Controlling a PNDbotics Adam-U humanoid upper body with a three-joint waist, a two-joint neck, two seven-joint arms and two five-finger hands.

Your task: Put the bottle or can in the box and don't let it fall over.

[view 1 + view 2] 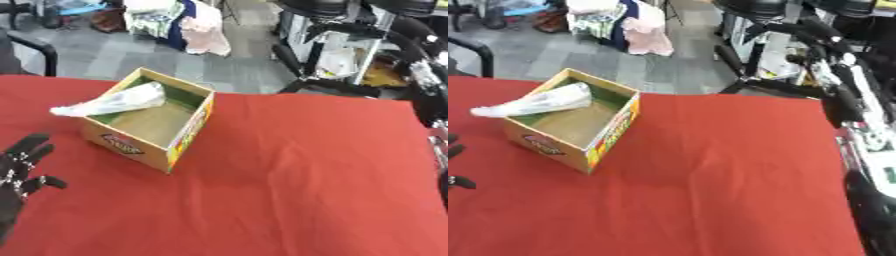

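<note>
An open cardboard box (pixel 131 146) with a green lining stands on the red table (pixel 297 180), left of the middle. A pale, see-through bottle (pixel 114 102) lies tilted across the box's left rim, with one end inside and the other sticking out to the left. No hand touches it. My left hand (pixel 19 167) is at the lower left, below and left of the box, with its fingers spread and nothing in them. My right arm (pixel 866 135) runs along the right edge, blurred, and its hand cannot be made out.
Beyond the table's far edge are black chairs (pixel 337 50), cloth-draped items (pixel 179 22) and a grey floor. The red cloth stretches wide to the right of and in front of the box.
</note>
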